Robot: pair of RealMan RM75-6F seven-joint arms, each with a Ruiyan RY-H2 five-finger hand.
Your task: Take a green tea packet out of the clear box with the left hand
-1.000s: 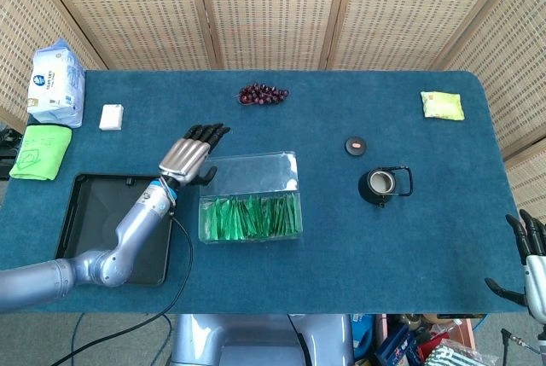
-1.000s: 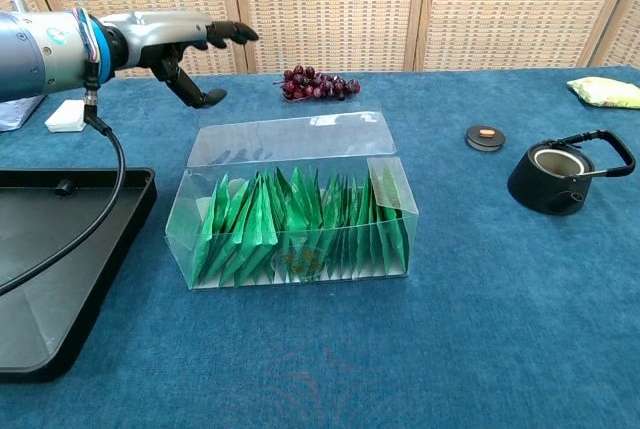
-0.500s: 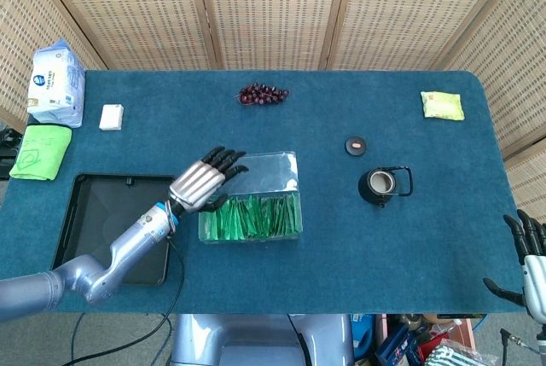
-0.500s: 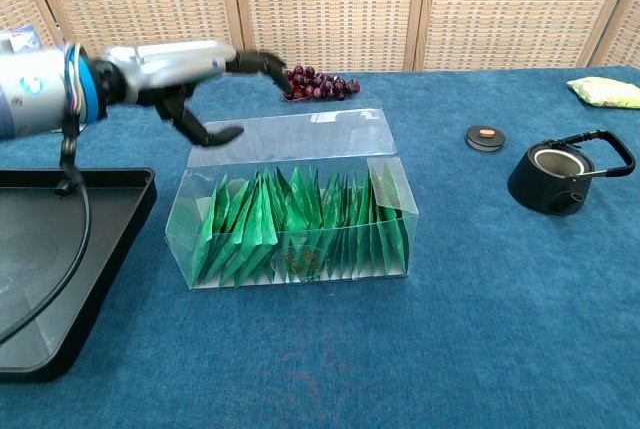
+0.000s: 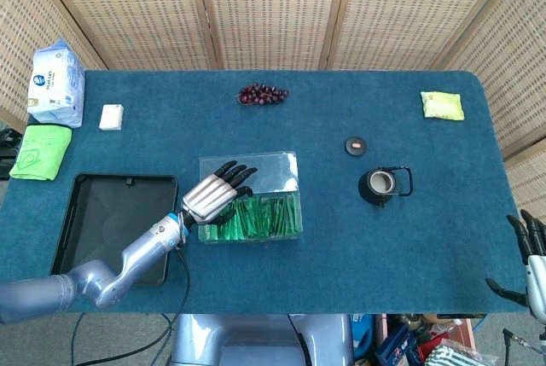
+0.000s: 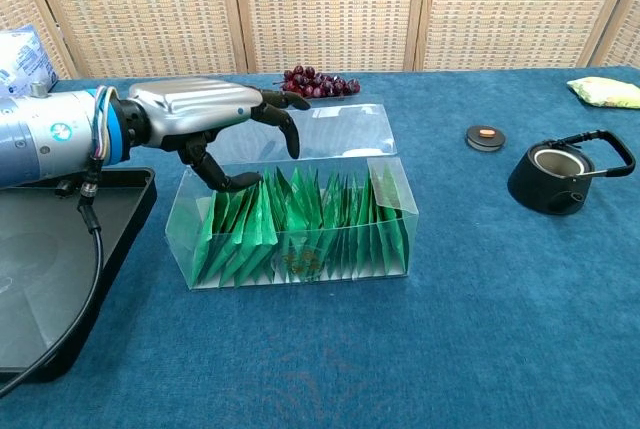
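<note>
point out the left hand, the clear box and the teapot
left hand [image 6: 205,114], chest view, on the back of the hand
clear box [image 6: 390,181], chest view, on its right end wall
teapot [image 5: 380,187], head view, on its body

Clear plastic box mid-desk, black tray to its left.
Green tea packets stand inside; black iron teapot sits right, dark grape bunch behind.

left hand reaches forward, fingers apart and curled downward; right hand spread open.

Black tray at left, grapes at back, black teapot beside small lid, yellow packet, green cloth, white bag.
</note>
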